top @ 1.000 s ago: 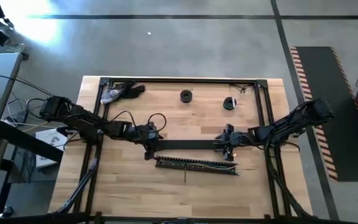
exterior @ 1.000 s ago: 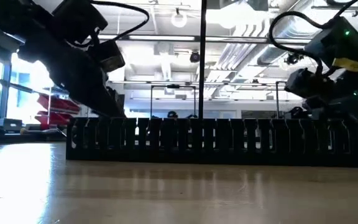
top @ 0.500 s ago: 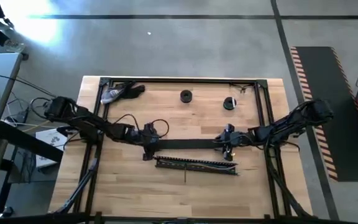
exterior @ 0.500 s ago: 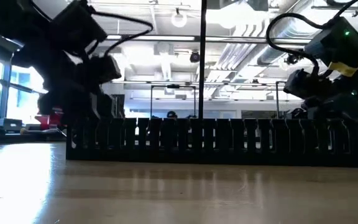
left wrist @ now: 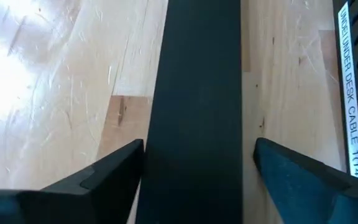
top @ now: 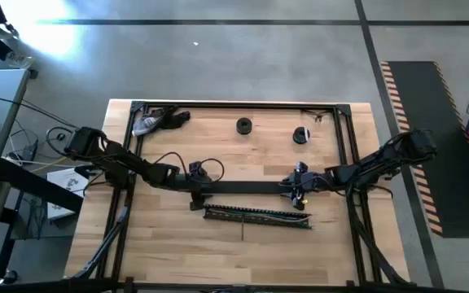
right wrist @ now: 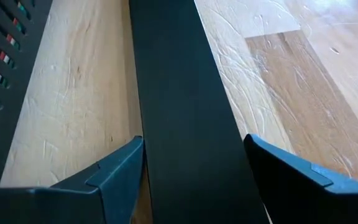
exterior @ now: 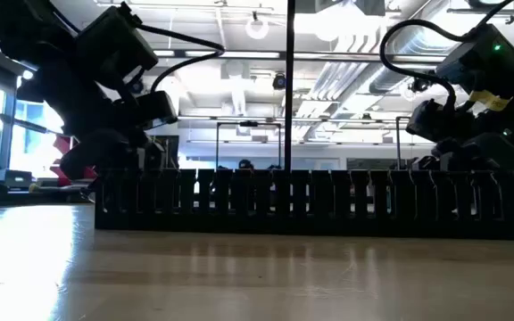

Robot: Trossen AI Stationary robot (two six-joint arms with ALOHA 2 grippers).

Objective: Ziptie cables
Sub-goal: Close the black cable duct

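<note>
Black flat strip (top: 247, 188) — one — lies between two spread tools, left tool (left wrist: 197, 163) and right tool (right wrist: 194, 158).

The cables (top: 259, 213), a thin pale bundle, lie stretched lengthwise in the black slotted channel (top: 218, 215) near the table's middle.

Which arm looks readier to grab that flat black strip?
Right, narrowly. Both grippers are open and straddle the strip, but it sits centred in the right gripper, while in the left gripper it lies off-centre.
</note>
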